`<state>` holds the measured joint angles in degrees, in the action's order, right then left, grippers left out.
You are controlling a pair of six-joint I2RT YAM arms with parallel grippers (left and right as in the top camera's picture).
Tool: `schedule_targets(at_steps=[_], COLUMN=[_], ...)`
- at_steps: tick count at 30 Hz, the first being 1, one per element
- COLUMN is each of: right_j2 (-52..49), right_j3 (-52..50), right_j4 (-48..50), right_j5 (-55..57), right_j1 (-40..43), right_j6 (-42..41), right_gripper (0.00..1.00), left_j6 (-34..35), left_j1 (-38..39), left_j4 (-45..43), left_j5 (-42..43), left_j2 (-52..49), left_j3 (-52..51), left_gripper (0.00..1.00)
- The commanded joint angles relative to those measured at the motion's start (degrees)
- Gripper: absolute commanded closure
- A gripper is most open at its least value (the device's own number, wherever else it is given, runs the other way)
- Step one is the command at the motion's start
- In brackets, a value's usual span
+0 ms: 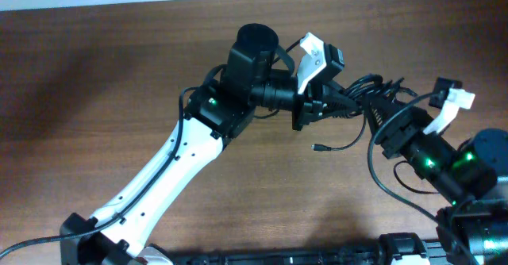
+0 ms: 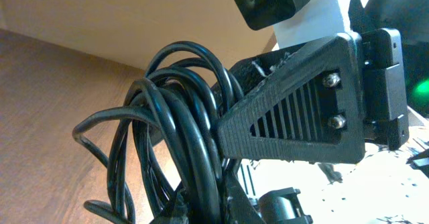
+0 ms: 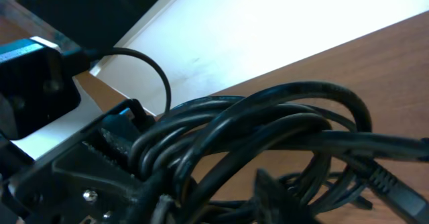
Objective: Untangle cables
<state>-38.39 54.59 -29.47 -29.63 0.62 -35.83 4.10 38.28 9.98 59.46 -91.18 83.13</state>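
The cables (image 1: pixel 373 86) are a tangle of thin black cords lifted between my two grippers, right of the table's middle. My left gripper (image 1: pixel 343 105) reaches in from the left and is shut on the bundle. In the left wrist view the loops (image 2: pixel 181 117) bulge out to the left of its jaws (image 2: pixel 214 207). My right gripper (image 1: pixel 379 116) meets the tangle from the right. Several strands (image 3: pixel 281 117) run between its fingers (image 3: pixel 271 194), and it is closing on them. One loose strand ends in a small plug (image 1: pixel 316 147) hanging in the air below the grippers.
The brown wooden table (image 1: pixel 119 74) stretches to the left. The left arm's white link (image 1: pixel 171 170) crosses the front left. A thicker black robot wire (image 1: pixel 379 178) loops beside the right arm. A larger plug (image 3: pixel 395 184) hangs at the tangle's right side.
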Motion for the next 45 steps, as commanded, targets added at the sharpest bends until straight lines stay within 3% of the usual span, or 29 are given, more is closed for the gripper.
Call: schedule_targets(at_steps=[1,7,20,22,27,28,29,33,35,36,40,45], right_j2=[-2.6,-4.5,-5.0,-5.3,-6.0,-6.0,-6.0,-6.0,-6.0,-6.0,-6.0,-6.0], right_j3=[0.2,0.2,0.2,0.2,0.2,0.2,0.2,0.2,0.2,0.2,0.2,0.2], right_j4=[-0.3,-0.8,-1.4,-1.4,-1.3,-1.3,-1.3,-1.3,-1.3,-1.3,-1.4,-1.6], right_j5=[0.2,0.1,1.8,1.8,1.8,1.8,1.8,1.8,1.8,1.8,1.5,0.7], right_j1=[0.2,0.2,0.2,0.2,0.2,0.2,0.2,0.2,0.2,0.2,0.2,0.2], right_j6=[0.2,1.1,2.5,2.5,2.5,2.5,2.5,2.5,2.5,2.5,2.5,2.5], right_gripper=[0.72,0.76,0.73,0.67,0.67,0.67,0.68,0.81,0.84,0.84,0.83,0.74], left_j6=[-1.1,-1.1,-1.1,-1.1,-1.1,-1.1,-1.1,-1.1,-1.1,-1.1,-1.1,-1.1], left_j1=[0.5,0.5,0.5,0.5,0.5,0.5,0.5,0.5,0.5,0.5,0.5,0.5], left_j4=[-1.2,-3.3,-6.5,-6.5,-6.5,-6.5,-6.5,-6.5,-6.5,-6.5,-6.5,-6.9], left_j5=[2.5,6.0,13.3,13.3,13.3,13.3,13.3,13.3,13.2,13.2,13.2,13.2], left_j2=[2.0,2.0,2.0,2.0,2.0,2.0,2.0,2.0,2.0,2.0,2.0,2.0], left_j3=[1.1,1.1,1.1,1.1,1.1,1.1,1.1,1.1,1.1,1.1,1.1,1.1], left_gripper=[1.00,1.00,1.00,0.92,0.76,0.66,0.64,0.76,0.77,0.82,0.85,0.98])
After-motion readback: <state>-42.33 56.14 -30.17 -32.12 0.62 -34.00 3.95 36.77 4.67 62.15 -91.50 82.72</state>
